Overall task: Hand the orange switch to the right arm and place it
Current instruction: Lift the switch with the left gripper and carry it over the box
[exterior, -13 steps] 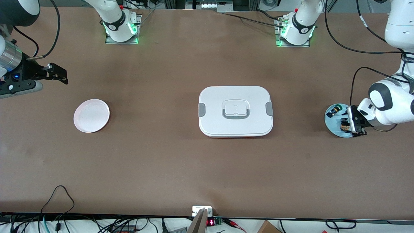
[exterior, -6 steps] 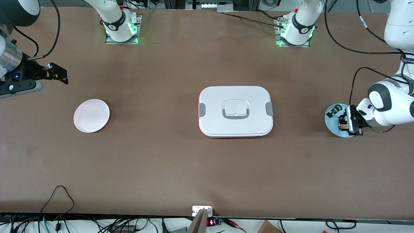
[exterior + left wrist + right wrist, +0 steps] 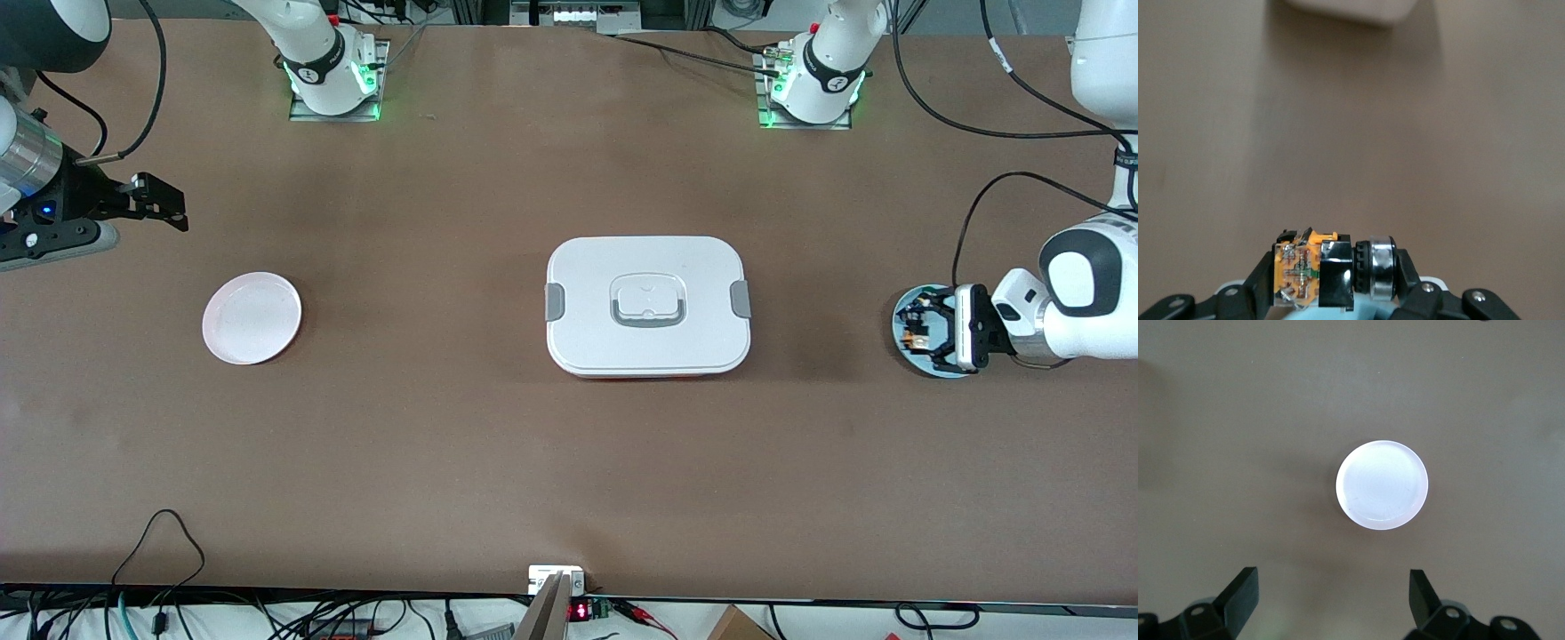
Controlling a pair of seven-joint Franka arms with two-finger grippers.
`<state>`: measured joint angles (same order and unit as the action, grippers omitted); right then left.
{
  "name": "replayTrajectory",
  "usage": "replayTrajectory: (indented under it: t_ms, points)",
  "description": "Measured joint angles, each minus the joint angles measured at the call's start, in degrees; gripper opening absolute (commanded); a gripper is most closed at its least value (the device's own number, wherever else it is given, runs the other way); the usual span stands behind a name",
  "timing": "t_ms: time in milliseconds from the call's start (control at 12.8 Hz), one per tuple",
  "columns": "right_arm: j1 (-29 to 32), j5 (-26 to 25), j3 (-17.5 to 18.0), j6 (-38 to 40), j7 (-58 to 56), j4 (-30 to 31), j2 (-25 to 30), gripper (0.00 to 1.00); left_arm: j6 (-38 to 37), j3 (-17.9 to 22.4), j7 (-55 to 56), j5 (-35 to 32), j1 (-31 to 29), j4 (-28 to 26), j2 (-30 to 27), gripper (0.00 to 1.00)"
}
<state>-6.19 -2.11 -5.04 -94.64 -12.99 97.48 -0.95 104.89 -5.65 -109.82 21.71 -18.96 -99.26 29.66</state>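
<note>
Since a second ago the left gripper (image 3: 920,331) has risen while swinging sideways over the blue plate (image 3: 932,370) at the left arm's end of the table, and the green-tipped black cylinder that showed on that plate earlier can no longer be made out. Its fingers (image 3: 1255,287) are clamped on the orange switch (image 3: 1313,275), held above the plate. In the left wrist view the switch lies crosswise between the fingers, its long axis running finger to finger, with the orange circuit face at one end and a silver ring at the other.

At the table's middle sits a closed white lidded box (image 3: 647,306); its contents are hidden.

Toward the right arm's end lies a white plate (image 3: 252,317). The right gripper (image 3: 164,204) waits unmoved above the table beside that plate, its fingers (image 3: 1238,595) spread wide, holding nothing.
</note>
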Motion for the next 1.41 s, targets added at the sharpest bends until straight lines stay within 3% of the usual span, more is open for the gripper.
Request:
replayTrajectory:
  t_ms: [234,468,703,1093,1171,1405]
  points:
    - [-0.04,0.0,0.01,0.0,0.01,0.0,0.0,1.0,-9.81,-5.37,-0.29,12.98,0.04,1.43,-1.39,0.31]
    - [-0.12,0.01,0.03,0.0,0.04,-0.31,0.0,1.0,-12.85,-12.11,-1.02,26.83,0.17,1.62,-1.27,0.32]
    - [-0.27,0.06,0.36,-0.01,-0.04,-0.83,-0.16,1.0,-12.1,-19.47,-2.26,38.69,0.57,1.66,-1.3,0.31]
    - [-4.37,0.77,1.34,0.54,-1.94,-2.91,-2.83,1.0,0.09,-29.56,-2.69,48.77,0.53,1.4,-1.5,0.31]
    - [-4.79,4.57,1.44,0.54,-2.94,-3.12,-3.47,1.0,3.4,-31.57,-2.7,50.78,0.54,1.28,-1.57,0.31]
    - [-4.39,27.97,1.05,0.6,-1.63,-3.28,-5.17,1.0,10.45,-36.37,-2.7,55.3,0.59,0.42,-2.09,0.31]
